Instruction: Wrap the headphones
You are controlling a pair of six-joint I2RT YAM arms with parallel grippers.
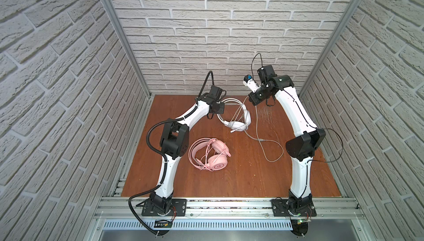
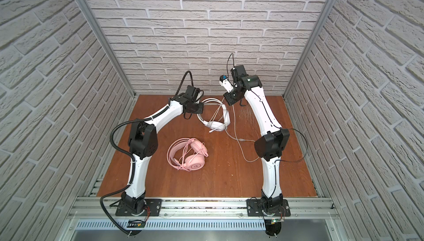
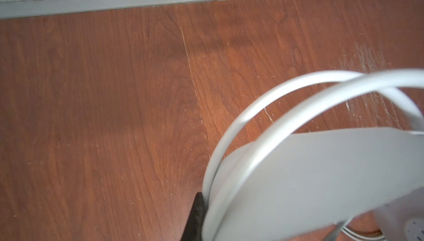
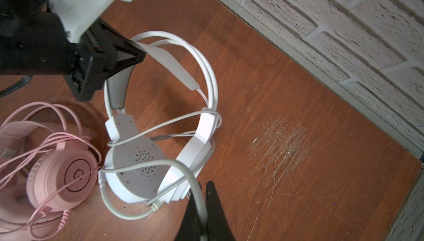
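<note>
Cord winding on the white headset [image 4: 140, 166], mid-step.
You have the left gripper [image 4: 140, 55] clamped on its grey band [image 4: 165, 58] and the right gripper [image 4: 202, 207] pinching the cord [image 1: 263, 145]; next, loop the loose slack trailing across the table [image 1: 229, 178] round the cups. Mind the pink headset [image 1: 211, 155] lying nearby, already wrapped.

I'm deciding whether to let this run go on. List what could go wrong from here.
1. The left gripper pinches only the grey band of the white headset; a hard tug from the cord could slip it or drag the headset.
2. The right gripper holds the white cord, whose slack lies looped by the right arm and might snag there.
3. The pink headset lies close by, so a swinging cord may catch it.
</note>
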